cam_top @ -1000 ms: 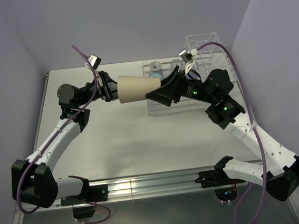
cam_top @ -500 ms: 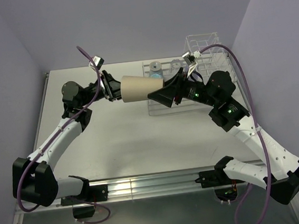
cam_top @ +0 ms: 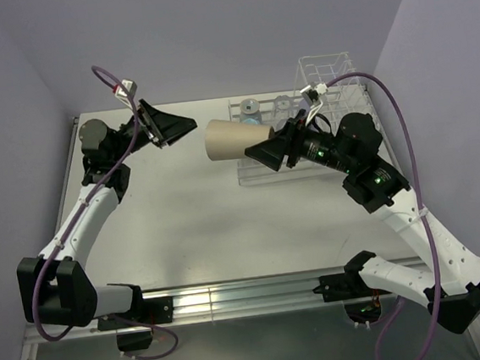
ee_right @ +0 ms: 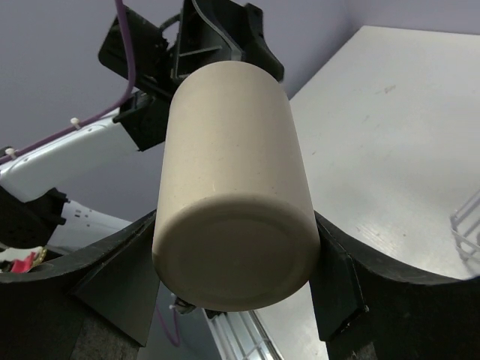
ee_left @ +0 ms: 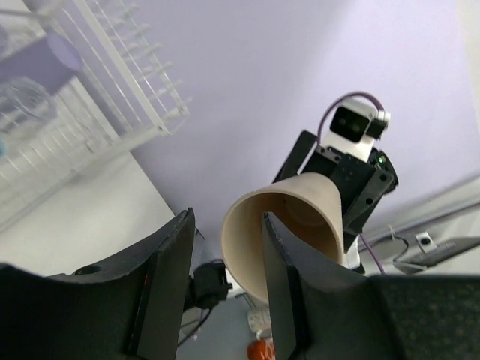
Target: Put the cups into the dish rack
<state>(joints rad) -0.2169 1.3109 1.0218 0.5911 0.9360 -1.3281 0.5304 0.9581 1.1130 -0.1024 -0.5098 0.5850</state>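
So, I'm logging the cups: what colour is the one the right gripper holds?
The cup is plain tan; right wrist view shows it best.

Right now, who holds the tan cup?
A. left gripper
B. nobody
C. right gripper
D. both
C: the right gripper is clamped on the cup, while the left gripper is open and apart from it.

A pale grey table [cam_top: 202, 226] lies below the left hand [cam_top: 184, 131] and the right hand [cam_top: 258, 149]. Lavender walls [cam_top: 209, 38] rise behind and to either side of both. A metal rail [cam_top: 234, 293] runs along the table's near edge, well apart from them.
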